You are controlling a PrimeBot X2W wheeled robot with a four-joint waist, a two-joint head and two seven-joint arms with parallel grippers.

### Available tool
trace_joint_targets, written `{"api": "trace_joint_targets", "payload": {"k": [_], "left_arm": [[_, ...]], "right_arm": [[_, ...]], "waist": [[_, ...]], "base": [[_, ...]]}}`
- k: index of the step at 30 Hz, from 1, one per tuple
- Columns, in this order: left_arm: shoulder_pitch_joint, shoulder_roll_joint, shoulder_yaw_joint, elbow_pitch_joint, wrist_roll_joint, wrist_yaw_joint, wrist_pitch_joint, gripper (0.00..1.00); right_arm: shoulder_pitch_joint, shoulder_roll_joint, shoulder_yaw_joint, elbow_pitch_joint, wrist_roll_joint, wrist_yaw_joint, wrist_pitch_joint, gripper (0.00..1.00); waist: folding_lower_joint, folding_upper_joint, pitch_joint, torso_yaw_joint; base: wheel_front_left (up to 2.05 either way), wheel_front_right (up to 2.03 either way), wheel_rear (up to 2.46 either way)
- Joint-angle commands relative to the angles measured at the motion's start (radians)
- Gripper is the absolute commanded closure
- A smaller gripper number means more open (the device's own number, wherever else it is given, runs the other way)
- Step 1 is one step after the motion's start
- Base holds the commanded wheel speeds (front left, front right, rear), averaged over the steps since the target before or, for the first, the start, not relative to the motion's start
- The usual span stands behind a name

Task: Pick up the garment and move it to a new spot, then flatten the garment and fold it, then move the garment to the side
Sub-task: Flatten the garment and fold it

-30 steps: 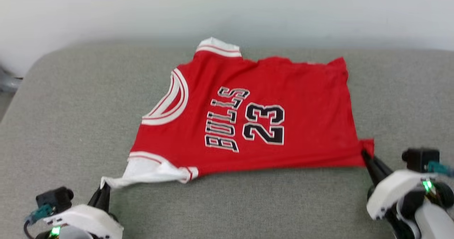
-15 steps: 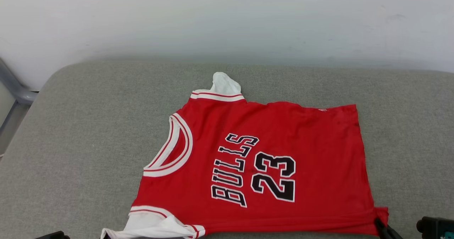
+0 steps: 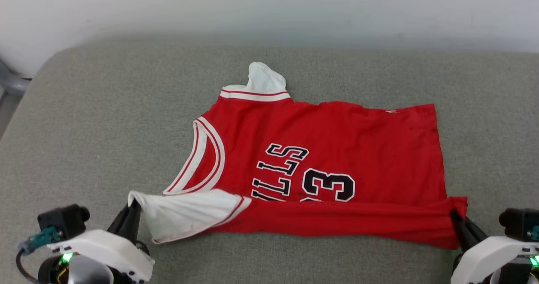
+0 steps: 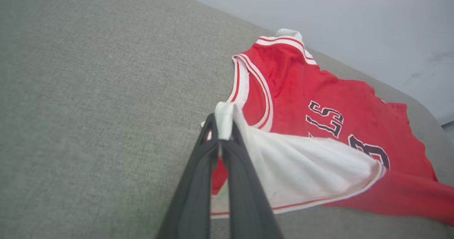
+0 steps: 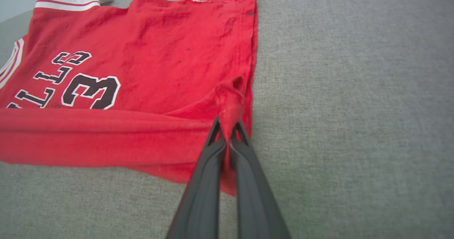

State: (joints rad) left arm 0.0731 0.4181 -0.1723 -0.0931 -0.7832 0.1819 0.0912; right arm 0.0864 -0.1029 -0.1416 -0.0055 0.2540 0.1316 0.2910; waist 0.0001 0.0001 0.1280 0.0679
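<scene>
A grey upholstered cushion point(image 3: 84, 128) under a pale wall point(image 3: 269, 6) carries the work. At the lower left of the head view, the left gripper point(image 3: 134, 210) is pinched closed on the tip of the white sleeve point(image 3: 189, 214). At the lower right, the right gripper point(image 3: 457, 221) is clamped on the near hem corner point(image 3: 460, 203). Between them the near edge of the red jersey point(image 3: 337, 136) is raised and rolled over itself, covering part of the lettering point(image 3: 290, 170). The rest lies flat at the cushion's centre. Both holds look like thin tip pinches, so an uneven pull could slip a corner free. The sleeve hangs slack beside the taut hem, so the fold may well land skewed or bunched.
</scene>
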Motion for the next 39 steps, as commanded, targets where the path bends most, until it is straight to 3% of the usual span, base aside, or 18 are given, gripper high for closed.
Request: {"api": "trace_joint_targets", "payload": {"k": [1,4,5,13,14,15,16,17,18,25,31,35,39], "left_arm": [[-0.047,-0.005,0.003,0.02,0.009,-0.01,-0.019,1.0],[-0.126,-0.017,0.004,0.077,0.002,-0.034,-0.04,1.0],[-0.24,-0.035,0.002,0.21,-0.018,-0.083,-0.062,1.0],[-0.325,-0.07,-0.01,0.41,-0.073,-0.148,-0.04,1.0],[-0.329,-0.074,-0.011,0.431,-0.081,-0.156,-0.038,1.0],[-0.334,-0.079,-0.011,0.45,-0.089,-0.164,-0.038,0.93],[-0.337,-0.079,-0.012,0.466,-0.091,-0.169,-0.034,0.71],[-0.342,-0.077,-0.015,0.482,-0.091,-0.172,-0.031,0.44],[-0.345,-0.076,-0.018,0.494,-0.091,-0.177,-0.027,0.0],[-0.353,-0.047,0.001,0.541,-0.074,-0.162,-0.063,0.0],[-0.343,0.012,0.02,0.531,-0.058,-0.126,-0.045,0.0],[-0.327,0.07,0.014,0.466,-0.08,-0.143,0.056,0.0],[-0.306,0.147,0.004,0.353,-0.135,-0.149,0.24,0.0]], "right_arm": [[-0.032,-0.004,-0.005,0.014,-0.004,-0.002,-0.009,1.0],[-0.079,-0.006,-0.006,0.044,-0.008,-0.002,-0.01,1.0],[-0.158,-0.023,0.024,0.124,-0.033,-0.002,-0.031,1.0],[-0.226,-0.024,0.063,0.283,-0.036,-0.002,-0.091,1.0],[-0.232,-0.029,0.072,0.3,-0.038,-0.002,-0.101,0.93],[-0.237,-0.031,0.077,0.316,-0.038,-0.002,-0.11,0.75],[-0.24,-0.031,0.085,0.326,-0.034,-0.002,-0.122,0.46],[-0.247,-0.038,0.094,0.331,-0.04,-0.002,-0.145,0.0],[-0.251,-0.039,0.097,0.335,-0.041,-0.002,-0.165,0.0],[-0.255,-0.027,0.091,0.297,-0.047,-0.001,-0.388,0.0],[-0.224,-0.006,0.088,0.255,-0.065,-0.001,-0.459,0.0],[-0.191,0.011,0.079,0.207,-0.079,-0.001,-0.445,0.0],[-0.163,0.024,0.071,0.164,-0.087,-0.001,-0.423,0.0]], "waist": [[-0.0001,-0.0001,0.041,-0.003],[-0.0001,-0.0001,0.078,-0.002],[-0.0001,-0.0001,0.139,-0.018],[-0.0001,-0.0001,0.181,-0.033],[-0.0001,-0.0001,0.182,-0.033],[-0.0001,-0.0001,0.18,-0.033],[-0.0001,-0.0001,0.179,-0.033],[-0.0001,-0.0001,0.176,-0.032],[-0.0001,-0.0001,0.171,-0.031],[-0.0001,-0.0001,0.123,-0.032],[-0.0001,-0.0001,0.069,-0.043],[-0.0001,-0.0001,0.043,-0.044],[-0.0001,-0.0001,0.038,-0.044]], "base": [[0.0,0.0,0.0],[0.0,0.0,0.0],[0.0,0.0,0.0],[0.0,0.0,0.0],[0.0,0.0,0.0],[0.0,0.0,0.0],[0.0,0.0,0.0],[0.0,0.0,0.0],[0.0,0.0,0.0],[0.0,0.0,0.0],[0.0,0.0,0.0],[0.0,0.0,0.0],[0.0,0.0,0.0]]}}
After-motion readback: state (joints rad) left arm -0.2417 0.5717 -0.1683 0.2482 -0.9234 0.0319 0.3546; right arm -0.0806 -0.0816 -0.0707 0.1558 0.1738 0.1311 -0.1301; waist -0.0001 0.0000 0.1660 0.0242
